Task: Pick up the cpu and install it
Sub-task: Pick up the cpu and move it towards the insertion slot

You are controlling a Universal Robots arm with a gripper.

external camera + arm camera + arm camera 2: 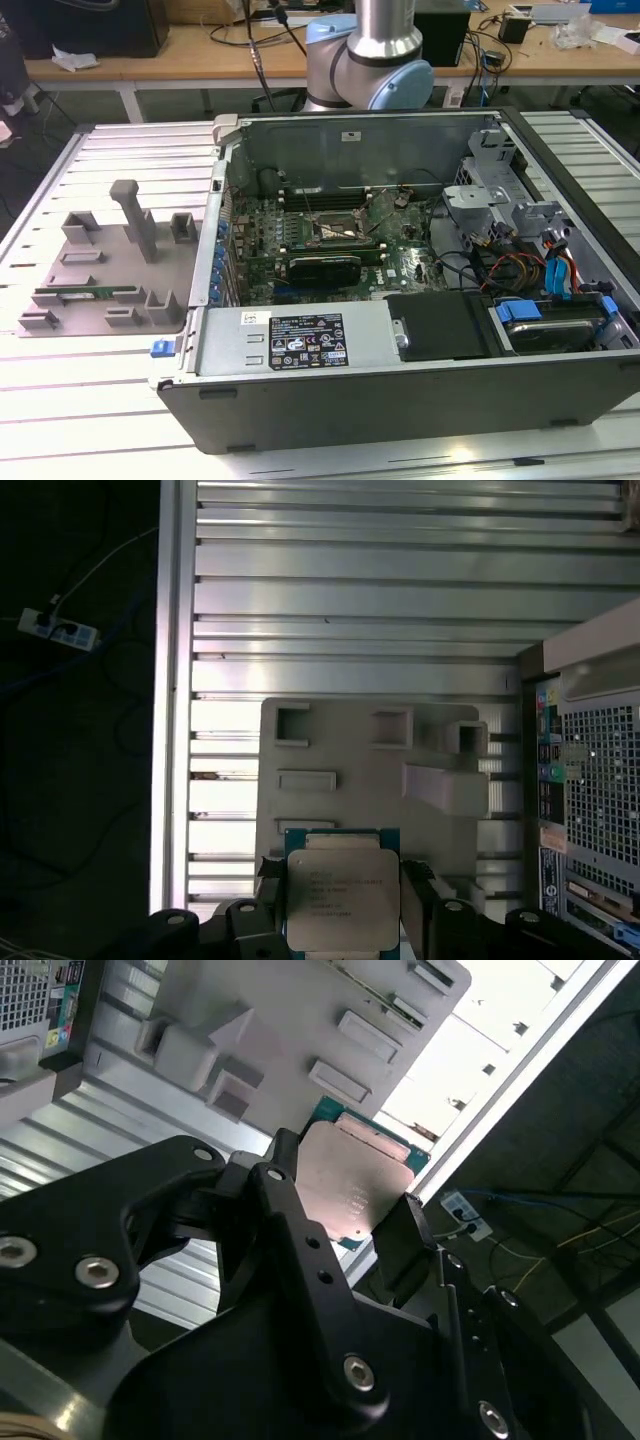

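Note:
The cpu (343,905), a flat square chip with a silvery-grey top on a green board, is held between the black fingers of my gripper (343,880), which is shut on its two opposite edges. The second wrist view has the same cpu (352,1188) tilted inside the gripper (345,1192). It hangs well above the grey fixture tray (345,750) on the slatted table. In the exterior view the open computer case (300,400) lies on its side, and the black square-framed socket (335,232) sits on the motherboard with its centre bare.
The grey fixture tray (100,265) lies at the exterior view's left of the case and holds a green memory stick (85,294). My arm (370,50) rises behind the case. Drive cages and cables (540,270) fill the case's right end. A power strip (58,630) lies on the floor.

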